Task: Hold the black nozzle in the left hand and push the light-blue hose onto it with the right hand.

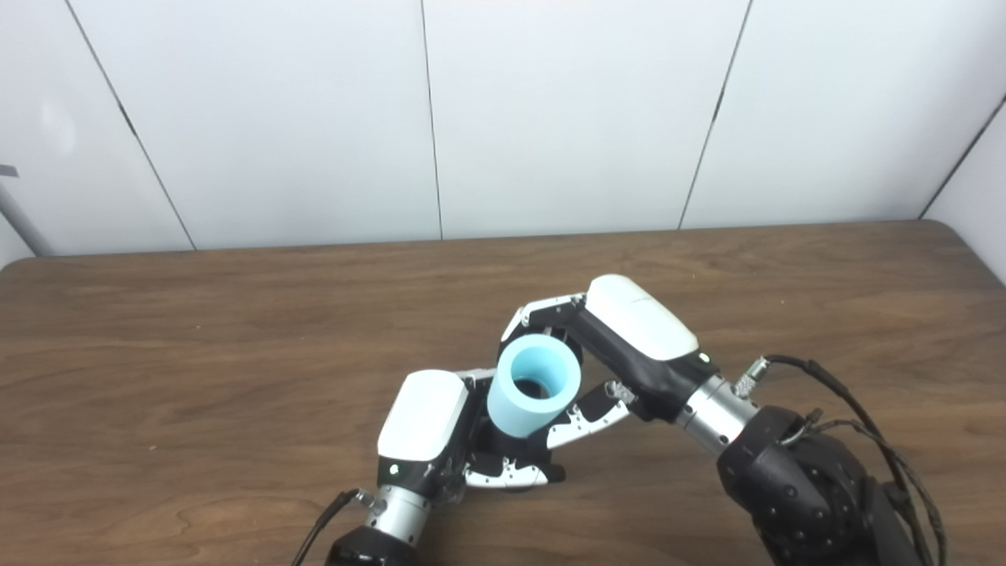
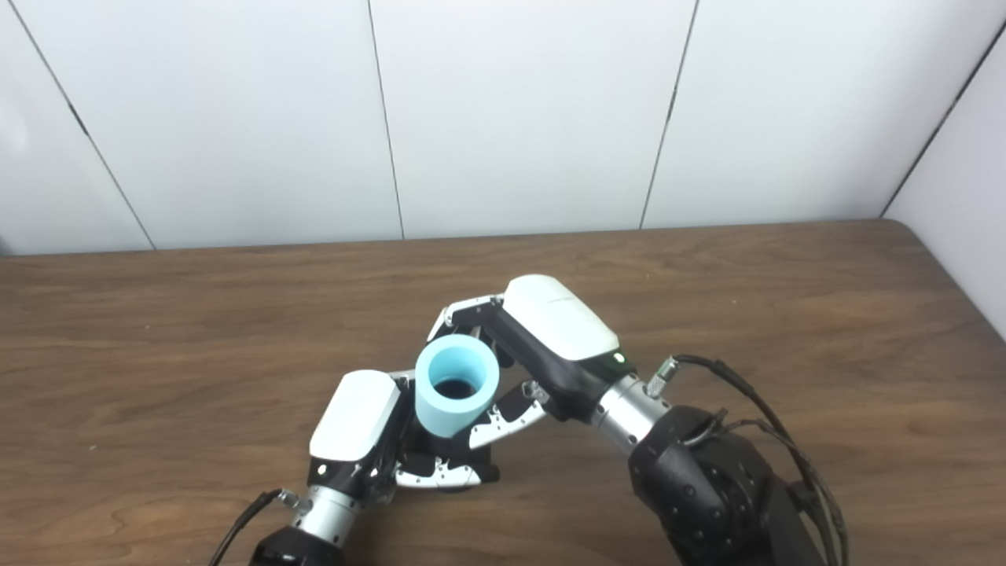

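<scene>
upright, light-blue hose gripped by right hand.

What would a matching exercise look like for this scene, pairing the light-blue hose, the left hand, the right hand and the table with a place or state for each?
Things:
1. short light-blue cylindrical hose
2. left hand
3. right hand
4. brown wooden table

Places or states:
A. beneath both hands
B. wrapped around the hose from the right
C. upright, open end facing the camera
D. shut low at the hose's base

Pairs: 1-C, 2-D, 3-B, 4-A
</scene>
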`<state>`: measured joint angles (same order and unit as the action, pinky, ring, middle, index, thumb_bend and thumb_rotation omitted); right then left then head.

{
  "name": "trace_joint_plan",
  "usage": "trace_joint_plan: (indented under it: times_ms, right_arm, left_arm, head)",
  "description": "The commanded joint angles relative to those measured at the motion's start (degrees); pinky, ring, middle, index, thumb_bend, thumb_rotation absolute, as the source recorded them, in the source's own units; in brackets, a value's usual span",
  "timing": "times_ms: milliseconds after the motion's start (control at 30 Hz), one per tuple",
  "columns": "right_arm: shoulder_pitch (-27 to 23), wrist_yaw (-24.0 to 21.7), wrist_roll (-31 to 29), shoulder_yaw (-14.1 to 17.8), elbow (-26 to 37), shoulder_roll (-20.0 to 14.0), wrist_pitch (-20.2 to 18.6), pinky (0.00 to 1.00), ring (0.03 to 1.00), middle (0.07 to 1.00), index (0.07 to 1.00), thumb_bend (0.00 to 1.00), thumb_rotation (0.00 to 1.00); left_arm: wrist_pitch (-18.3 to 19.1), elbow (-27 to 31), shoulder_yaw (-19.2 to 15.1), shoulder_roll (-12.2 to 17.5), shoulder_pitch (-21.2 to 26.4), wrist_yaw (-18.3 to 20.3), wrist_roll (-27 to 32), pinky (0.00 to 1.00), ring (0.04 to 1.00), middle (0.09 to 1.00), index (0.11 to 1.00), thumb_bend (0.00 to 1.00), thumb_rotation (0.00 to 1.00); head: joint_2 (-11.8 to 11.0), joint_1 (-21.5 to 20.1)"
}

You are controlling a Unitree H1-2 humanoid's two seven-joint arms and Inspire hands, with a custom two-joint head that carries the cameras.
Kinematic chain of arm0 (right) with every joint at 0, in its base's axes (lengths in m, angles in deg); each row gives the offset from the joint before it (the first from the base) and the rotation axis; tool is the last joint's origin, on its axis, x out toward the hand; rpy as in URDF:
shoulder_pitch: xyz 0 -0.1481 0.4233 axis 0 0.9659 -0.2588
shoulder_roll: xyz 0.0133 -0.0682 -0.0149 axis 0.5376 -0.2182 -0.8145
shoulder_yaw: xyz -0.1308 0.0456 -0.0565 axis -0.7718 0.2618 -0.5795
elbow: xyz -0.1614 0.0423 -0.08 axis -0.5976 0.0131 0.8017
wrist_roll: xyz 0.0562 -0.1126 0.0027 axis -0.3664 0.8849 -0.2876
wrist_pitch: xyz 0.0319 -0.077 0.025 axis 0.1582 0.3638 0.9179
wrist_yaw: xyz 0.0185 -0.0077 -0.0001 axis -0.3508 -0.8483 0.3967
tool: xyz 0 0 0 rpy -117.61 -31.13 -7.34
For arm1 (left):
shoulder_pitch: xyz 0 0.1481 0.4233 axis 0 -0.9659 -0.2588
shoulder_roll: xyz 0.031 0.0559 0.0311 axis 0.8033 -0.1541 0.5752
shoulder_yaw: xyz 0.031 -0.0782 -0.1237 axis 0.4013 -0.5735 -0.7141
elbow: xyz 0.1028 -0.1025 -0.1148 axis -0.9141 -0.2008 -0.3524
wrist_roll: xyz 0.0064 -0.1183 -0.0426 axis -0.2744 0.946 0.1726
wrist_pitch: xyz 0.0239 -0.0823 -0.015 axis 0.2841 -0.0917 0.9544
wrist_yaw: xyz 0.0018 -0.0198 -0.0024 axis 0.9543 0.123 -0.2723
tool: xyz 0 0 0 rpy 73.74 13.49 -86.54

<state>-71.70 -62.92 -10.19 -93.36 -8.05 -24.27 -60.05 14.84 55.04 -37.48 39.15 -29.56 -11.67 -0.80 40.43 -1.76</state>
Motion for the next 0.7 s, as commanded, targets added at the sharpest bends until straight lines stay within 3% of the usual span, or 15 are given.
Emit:
trace_joint_plan:
  times_ms: [0,667]
  right_arm:
    - [-1.3,0.4,0.0,0.6,-0.7,-0.3,0.9,0.28,0.383,0.511,0.531,0.49,0.00]
    - [-2.9,2.9,-2.1,3.0,-3.0,0.8,2.0,0.29,0.383,0.507,0.525,0.49,0.00]
  left_arm:
    - [0.7,-0.7,1.1,0.6,-1.0,2.5,-1.2,0.38,0.478,0.442,0.498,0.52,0.00]
    - [0.8,-1.7,2.8,0.2,-1.5,2.3,-2.1,0.37,0.454,0.413,0.500,0.52,0.00]
  head:
    - [0.1,-0.1]
    - [0.4,0.3]
